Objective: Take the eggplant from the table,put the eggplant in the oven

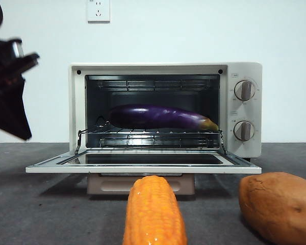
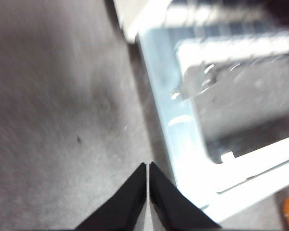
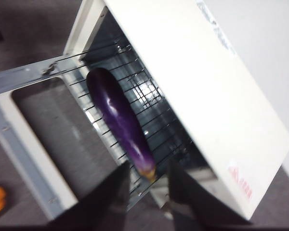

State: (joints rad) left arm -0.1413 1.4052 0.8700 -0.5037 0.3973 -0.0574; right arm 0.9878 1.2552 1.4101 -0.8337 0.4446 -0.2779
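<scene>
Both our grippers hold nothing: right gripper [image 3: 148, 175] parted above the racked eggplant [image 1: 160, 117]; left gripper [image 2: 148, 166] closed.

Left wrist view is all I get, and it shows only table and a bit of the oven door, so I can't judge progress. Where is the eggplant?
Observer: The eggplant lies on the wire rack inside the oven, stem tip toward the knobs.
Operator: Is the right gripper holding it?
Observer: No. The right gripper is open, and the front view shows nothing touching the eggplant.
</scene>
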